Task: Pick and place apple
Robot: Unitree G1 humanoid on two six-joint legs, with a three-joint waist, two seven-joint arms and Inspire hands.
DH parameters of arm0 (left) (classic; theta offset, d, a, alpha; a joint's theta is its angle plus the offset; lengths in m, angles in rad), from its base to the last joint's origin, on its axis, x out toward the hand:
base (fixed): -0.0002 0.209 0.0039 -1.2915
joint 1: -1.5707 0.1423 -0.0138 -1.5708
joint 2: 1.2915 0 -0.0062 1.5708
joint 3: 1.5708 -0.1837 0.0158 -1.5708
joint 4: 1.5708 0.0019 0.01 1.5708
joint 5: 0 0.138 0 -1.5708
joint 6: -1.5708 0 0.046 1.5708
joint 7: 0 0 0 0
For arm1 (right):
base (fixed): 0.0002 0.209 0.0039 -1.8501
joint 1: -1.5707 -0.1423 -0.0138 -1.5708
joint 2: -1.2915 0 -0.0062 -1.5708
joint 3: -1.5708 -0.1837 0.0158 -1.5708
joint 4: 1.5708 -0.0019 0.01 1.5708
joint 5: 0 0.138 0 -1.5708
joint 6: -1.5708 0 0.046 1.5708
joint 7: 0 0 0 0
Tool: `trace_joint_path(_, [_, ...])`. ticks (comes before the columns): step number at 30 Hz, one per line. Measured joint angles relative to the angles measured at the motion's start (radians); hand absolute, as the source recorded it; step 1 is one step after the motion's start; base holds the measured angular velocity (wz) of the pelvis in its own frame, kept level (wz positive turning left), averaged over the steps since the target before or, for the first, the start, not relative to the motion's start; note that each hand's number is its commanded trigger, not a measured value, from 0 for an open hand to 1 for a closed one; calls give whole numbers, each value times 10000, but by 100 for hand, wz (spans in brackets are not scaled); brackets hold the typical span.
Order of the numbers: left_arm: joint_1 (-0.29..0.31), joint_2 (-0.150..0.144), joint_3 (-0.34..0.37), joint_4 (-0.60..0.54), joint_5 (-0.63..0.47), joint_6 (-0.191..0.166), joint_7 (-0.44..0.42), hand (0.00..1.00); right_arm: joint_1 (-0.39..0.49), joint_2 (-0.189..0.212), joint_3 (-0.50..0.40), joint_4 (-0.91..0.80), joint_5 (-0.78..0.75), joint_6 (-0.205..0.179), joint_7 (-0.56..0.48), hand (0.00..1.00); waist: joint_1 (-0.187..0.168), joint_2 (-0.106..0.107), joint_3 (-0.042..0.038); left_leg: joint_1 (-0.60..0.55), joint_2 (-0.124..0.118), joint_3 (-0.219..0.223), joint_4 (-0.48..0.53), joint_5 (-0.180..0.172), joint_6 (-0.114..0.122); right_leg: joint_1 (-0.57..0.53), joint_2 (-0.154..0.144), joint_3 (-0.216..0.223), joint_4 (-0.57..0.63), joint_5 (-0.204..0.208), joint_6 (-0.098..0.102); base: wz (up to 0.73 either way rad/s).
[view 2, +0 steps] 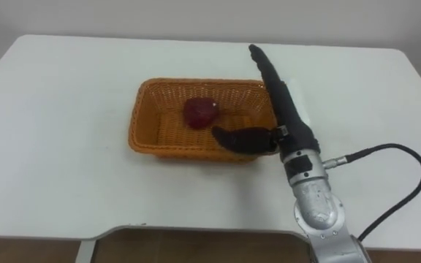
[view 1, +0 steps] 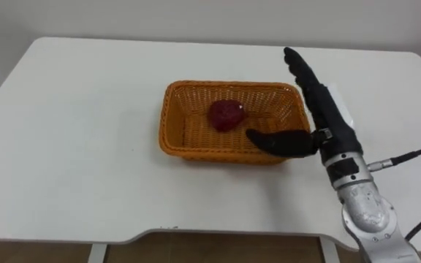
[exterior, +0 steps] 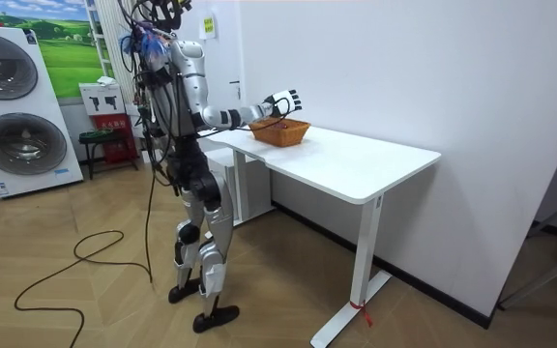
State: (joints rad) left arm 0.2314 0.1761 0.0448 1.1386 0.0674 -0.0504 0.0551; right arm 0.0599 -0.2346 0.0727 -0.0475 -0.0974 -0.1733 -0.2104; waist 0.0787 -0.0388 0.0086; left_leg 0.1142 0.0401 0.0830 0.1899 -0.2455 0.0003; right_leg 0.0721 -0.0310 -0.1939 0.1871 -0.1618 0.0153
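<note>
A dark red apple [view 1: 226, 115] [view 2: 200, 112] lies inside an orange wicker basket [view 1: 177, 117] [view 2: 146, 117] near the middle of the white table [view 1: 79, 146]. My right hand [view 1: 320, 109] [view 2: 283, 109] hovers over the basket's right end, open, fingers straight and pointing away from me, thumb stretched left toward the apple without touching it. In the room view the robot stands at the table's long front side, right hand [exterior: 280, 101] held out above the basket [exterior: 280, 131].
The table's near edge [view 1: 218, 235] runs well below the basket. Washing machines [exterior: 17, 106] and a small dark stool [exterior: 100, 140] stand behind the robot. A wall runs along the table's far side.
</note>
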Motion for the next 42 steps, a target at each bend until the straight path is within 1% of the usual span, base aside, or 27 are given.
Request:
trace_joint_path(3, [105,-5,55,79,19,-17,134,0,-7,-6,-886,-120,11,-20,-1060,0,-74,-109,-69,13,-3,2,-10,0,0,-6,4,25,1,0,0,0])
trace_joint_path(4, [149,-6,161,223,19,-75,191,0,-26,-17,-1266,-141,-6,-115,-1520,0,-127,-139,-90,27,-3,3,-15,0,0,10,8,32,-6,0,0,0])
trace_joint_path(7, [302,-7,396,431,25,-73,268,0,-29,-33,-2074,-270,43,-355,-2470,0,-239,-134,-86,58,-3,29,-19,0,0,33,7,36,-21,0,1,-2])
trace_joint_path(9, [601,-16,508,445,15,-52,303,0,-27,-62,-2765,-357,113,-620,-3408,0,-461,-97,-60,162,4,107,-34,-1,1,103,13,77,-29,0,1,-5])
trace_joint_path(10, [678,-19,523,448,14,-39,308,0,-26,-74,-2930,-337,155,-690,-3620,0,-529,-87,-58,168,4,106,-36,-2,1,116,12,70,-27,-1,2,0])
trace_joint_path(11, [764,-25,531,449,17,-31,354,0,-25,-77,-3317,-322,297,-762,-4064,0,-616,-63,-49,173,3,114,-55,-5,1,109,12,77,-21,-2,3,0])
trace_joint_path(13, [871,-33,616,451,21,-31,450,0,-23,-77,-4003,-290,704,-775,-5015,0,-767,-9,-40,172,3,123,-101,-5,1,93,17,76,-11,-2,3,-2])
trace_joint_path(14, [901,-34,616,444,21,-27,464,0,-17,-77,-4147,-287,824,-776,-5253,0,-827,5,-42,168,3,122,-132,-6,0,95,17,83,-13,-2,3,0])
trace_joint_path(15, [944,-40,621,377,32,13,479,0,-10,-77,-4365,-204,1054,-805,-5755,0,-968,36,-61,169,2,122,-173,-3,-1,90,22,109,-21,-3,2,0])
trace_joint_path(16, [936,-42,692,337,42,84,490,0,-9,-78,-4583,10,1409,-865,-6210,0,-1054,37,-95,161,1,123,-172,-2,-2,69,25,127,-18,-3,1,0])
trace_joint_path(18, [954,-40,751,227,69,254,523,0,44,-89,-4960,456,2010,-871,-6773,0,-1161,41,-135,141,0,128,-159,0,-3,61,26,119,-30,-3,1,0])
trace_joint_path(21, [976,-41,796,-197,59,400,644,0,246,-122,-5418,1864,3005,-832,-7428,0,-1283,54,-157,142,1,126,-87,0,-3,70,27,119,-27,-4,2,0])
trace_joint_path(22, [957,-41,805,-234,39,416,676,0,269,-122,-5505,2164,3311,-796,-7504,0,-1316,60,-159,141,1,138,-90,0,-3,60,26,128,-22,-4,2,-8])
trace_joint_path(23, [909,-43,821,-244,27,469,714,0,285,-121,-5655,2710,3837,-631,-7634,0,-1312,45,-167,120,4,216,-106,0,-3,-18,29,184,1,-4,2,-13])
trace_joint_path(24, [905,-43,822,-255,24,525,714,0,314,-118,-5726,3119,4326,-469,-7746,0,-1369,83,-180,90,3,239,-104,0,-3,-55,32,224,-2,-4,2,-10])
trace_joint_path(26, [916,-41,911,-274,26,630,755,0,434,-111,-5741,3872,5130,-422,-7770,0,-1549,134,-204,79,2,215,-101,0,-2,-31,25,178,-11,-4,3,2])
trace_joint_path(27, [916,-47,939,-347,24,711,842,0,457,-109,-5762,4527,5684,-410,-7751,0,-1612,140,-196,82,5,215,-99,0,-3,-36,28,173,-12,-4,3,0])
trace_joint_path(30, [910,-140,1219,-601,35,730,869,0,628,-55,-5860,6339,6885,-291,-7574,0,-1585,136,-190,120,0,215,-128,0,-3,-32,37,242,-16,-14,6,-2])
trace_joint_path(31, [908,-188,1385,-594,26,735,867,0,658,-5,-5869,7121,7092,-234,-7484,0,-1577,136,-190,182,-3,232,-156,0,-3,17,38,288,-30,-23,10,0])
trace_joint_path(32, [908,-204,1451,-595,26,737,867,0,705,23,-5869,7471,7259,-193,-7415,0,-1575,133,-190,200,-5,232,-162,0,-2,31,37,295,-34,-29,13,0])
trace_joint_path(34, [903,-229,1531,-608,19,737,856,0,821,79,-5811,8839,7695,-75,-7116,0,-1540,145,-177,179,-15,244,-153,0,-2,1,28,282,-24,-36,14,0])
trace_joint_path(35, [895,-231,1528,-608,20,737,838,0,844,103,-5780,9108,7720,-29,-7042,0,-1545,152,-171,164,-15,247,-153,0,-2,-14,28,284,-23,-38,15,0])
trace_joint_path(37, [882,-231,1529,-605,20,737,772,0,1041,321,-5711,9540,7686,7,-6813,0,-1538,209,-137,153,-12,250,-156,0,-2,-36,34,303,-19,-56,14,0])
trace_joint_path(38, [873,-231,1524,-585,17,734,706,0,1071,387,-5495,9982,7628,17,-6642,0,-1535,188,-149,163,-11,243,-167,-1,-2,-41,43,373,-16,-68,13,-6])
trace_joint_path(40, [872,-282,1524,-578,16,735,686,0,1035,415,-5092,10686,7548,144,-6287,0,-1447,208,-137,206,-1,352,-195,0,-2,-52,73,519,0,-73,10,-11])
trace_joint_path(41, [868,-313,1511,-584,30,740,681,0,985,426,-4775,11211,7525,284,-5954,0,-1364,245,-113,216,3,395,-200,0,-2,-59,81,523,-12,-72,10,-6])
trace_joint_path(42, [867,-337,1495,-587,31,769,640,0,921,452,-4541,11782,7508,498,-5512,0,-1342,217,-119,211,2,382,-206,-1,-2,-45,71,482,-22,-73,11,-3])
